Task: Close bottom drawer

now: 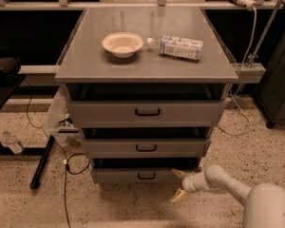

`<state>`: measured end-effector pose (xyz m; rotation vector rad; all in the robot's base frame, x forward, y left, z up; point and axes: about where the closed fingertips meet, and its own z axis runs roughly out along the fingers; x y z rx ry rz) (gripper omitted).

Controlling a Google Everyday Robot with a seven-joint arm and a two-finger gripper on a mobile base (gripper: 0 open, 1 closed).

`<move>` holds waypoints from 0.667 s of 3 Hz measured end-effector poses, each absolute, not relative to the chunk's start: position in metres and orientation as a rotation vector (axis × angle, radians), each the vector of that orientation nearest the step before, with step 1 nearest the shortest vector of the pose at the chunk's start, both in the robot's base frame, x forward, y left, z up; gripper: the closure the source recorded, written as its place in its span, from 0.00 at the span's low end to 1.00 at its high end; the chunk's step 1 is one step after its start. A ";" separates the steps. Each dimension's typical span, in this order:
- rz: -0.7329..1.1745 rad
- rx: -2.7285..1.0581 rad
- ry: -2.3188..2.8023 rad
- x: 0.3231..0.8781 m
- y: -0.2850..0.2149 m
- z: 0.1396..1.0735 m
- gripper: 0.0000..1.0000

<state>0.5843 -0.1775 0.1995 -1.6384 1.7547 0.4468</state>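
Observation:
The bottom drawer (pixel 133 175) is the lowest of three grey drawers in a grey cabinet, with a small black handle (pixel 146 176). Its front stands close under the middle drawer, with a dark gap above it. My gripper (pixel 179 185) is at the drawer front's right end, low by the floor, on a white arm coming from the lower right. Its two yellowish fingers (pixel 177 195) are spread apart and hold nothing.
The middle drawer (pixel 146 147) and top drawer (pixel 147 111) stand slightly out. A white bowl (pixel 122 44) and a lying plastic bottle (pixel 179 46) rest on the cabinet top (pixel 85 61). Cables (pixel 66 175) and a black bar (pixel 42 162) lie on the speckled floor at left.

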 end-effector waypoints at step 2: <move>0.450 -1.654 1.718 0.595 -0.165 0.198 0.64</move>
